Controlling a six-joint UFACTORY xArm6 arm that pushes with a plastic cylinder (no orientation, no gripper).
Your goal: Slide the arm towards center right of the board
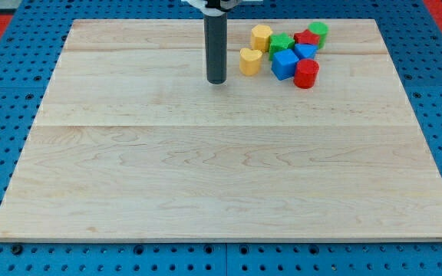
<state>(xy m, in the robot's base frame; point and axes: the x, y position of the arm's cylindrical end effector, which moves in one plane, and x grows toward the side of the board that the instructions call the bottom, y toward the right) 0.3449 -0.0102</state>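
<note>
pale wooden board [206, 176], dark rod [216, 46]

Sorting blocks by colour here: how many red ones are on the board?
2. A red cylinder at the cluster's lower right, and a red block further up, partly hidden behind the blue ones; shape unclear.

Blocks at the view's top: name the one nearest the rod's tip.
The yellow heart-shaped block, just to the view's right of my tip. It sits at the cluster's left edge; the yellow hexagonal block lies farther up, and the rest lie farther right.
</note>
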